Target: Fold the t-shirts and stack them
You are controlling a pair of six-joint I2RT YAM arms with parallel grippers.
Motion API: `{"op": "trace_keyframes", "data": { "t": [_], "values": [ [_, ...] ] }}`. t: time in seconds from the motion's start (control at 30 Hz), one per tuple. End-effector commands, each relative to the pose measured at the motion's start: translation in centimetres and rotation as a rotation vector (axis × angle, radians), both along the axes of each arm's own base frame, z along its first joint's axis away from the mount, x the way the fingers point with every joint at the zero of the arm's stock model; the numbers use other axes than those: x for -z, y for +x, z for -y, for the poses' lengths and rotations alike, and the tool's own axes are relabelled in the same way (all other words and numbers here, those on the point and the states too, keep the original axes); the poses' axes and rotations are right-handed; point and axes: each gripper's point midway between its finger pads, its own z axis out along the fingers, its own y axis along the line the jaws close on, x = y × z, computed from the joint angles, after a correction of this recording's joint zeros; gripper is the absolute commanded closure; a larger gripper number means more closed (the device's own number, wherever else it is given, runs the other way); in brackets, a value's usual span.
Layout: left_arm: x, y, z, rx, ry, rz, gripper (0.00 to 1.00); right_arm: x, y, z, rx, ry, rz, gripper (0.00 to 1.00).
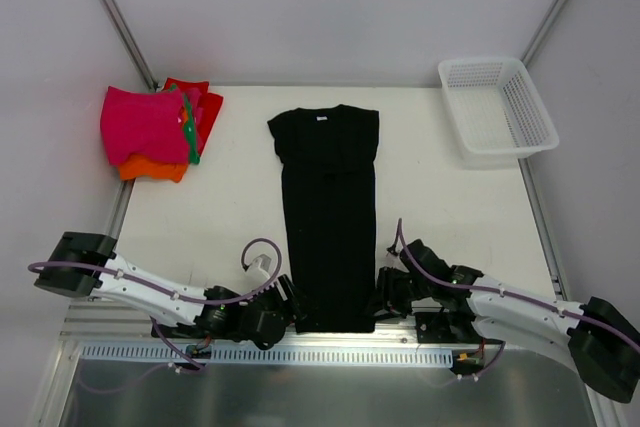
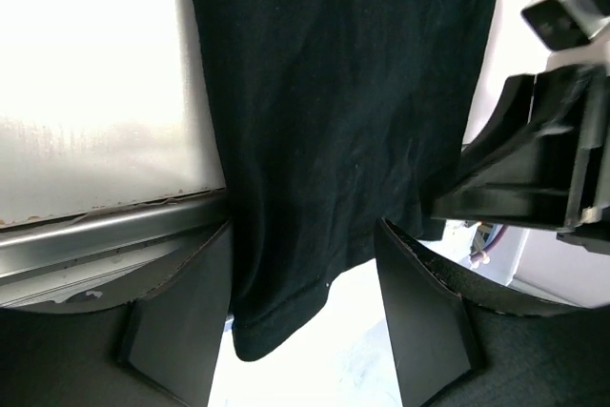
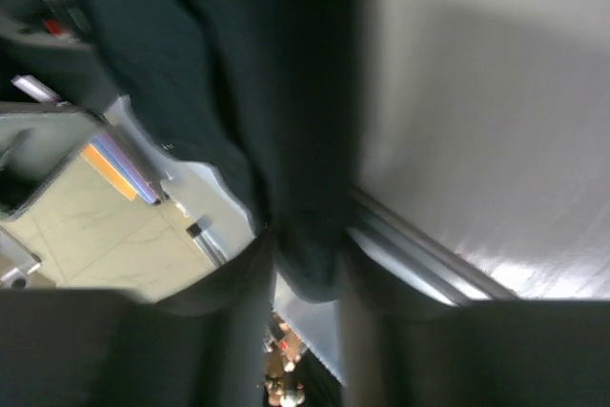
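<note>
A black t-shirt (image 1: 328, 217) lies as a long narrow strip down the table's middle, neck label at the far end and hem at the near edge. My left gripper (image 1: 295, 313) sits at the hem's left corner; in the left wrist view its jaws (image 2: 303, 331) stand wide open with the hem corner (image 2: 276, 321) between them. My right gripper (image 1: 383, 299) is at the hem's right corner; in the blurred right wrist view (image 3: 307, 274) its jaws stand narrow, pinching the black cloth (image 3: 238, 64). Folded pink (image 1: 145, 125), orange (image 1: 152, 169), red (image 1: 205, 105) and green (image 1: 189, 133) shirts are piled at the far left.
A white mesh basket (image 1: 480, 64) stands at the far right corner. The metal rail of the table's near edge (image 2: 105, 226) runs just under both grippers. Bare table (image 1: 200, 227) lies on either side of the black shirt.
</note>
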Motion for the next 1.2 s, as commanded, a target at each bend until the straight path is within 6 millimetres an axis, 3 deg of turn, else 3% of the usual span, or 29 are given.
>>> {"op": "trace_keyframes", "data": {
  "t": [0.0,0.03,0.1,0.13,0.17,0.27,0.47,0.63,1.03,1.17],
  "values": [
    [3.6,-3.5,-2.5,0.111,0.136,-0.142,0.40,1.5,-1.3,0.8,-0.005,-0.083,-0.048,0.70],
    [3.6,-3.5,-2.5,0.107,0.133,-0.146,0.40,1.6,-1.4,0.8,-0.006,-0.090,-0.051,0.84],
    [3.7,-3.6,-2.5,0.109,0.133,-0.143,0.45,1.6,-1.5,0.9,-0.009,-0.096,-0.047,0.97],
    [3.7,-3.6,-2.5,0.111,0.133,-0.142,0.53,1.6,-1.5,0.9,-0.008,-0.098,-0.044,1.00],
    [3.7,-3.7,-2.5,0.113,0.132,-0.140,0.70,1.6,-1.5,1.0,-0.008,-0.101,-0.041,0.99],
    [3.7,-3.6,-2.6,0.111,0.130,-0.136,1.00,1.3,-1.2,1.0,0.000,-0.106,-0.019,0.99],
    [3.2,-3.5,-2.2,0.126,0.124,-0.106,1.00,0.2,-0.5,0.9,-0.002,-0.099,0.036,1.00],
    [1.1,-2.9,-1.0,0.163,0.092,-0.017,1.00,-1.0,0.2,0.3,-0.016,-0.082,0.081,1.00],
    [-2.9,0.5,-1.9,0.152,0.076,0.175,1.00,-2.7,1.8,-1.8,-0.055,-0.051,0.151,1.00],
    [-3.1,2.0,-2.4,0.146,0.109,0.208,1.00,-3.7,2.6,-2.3,-0.053,-0.041,0.194,0.99]
  ]
}}
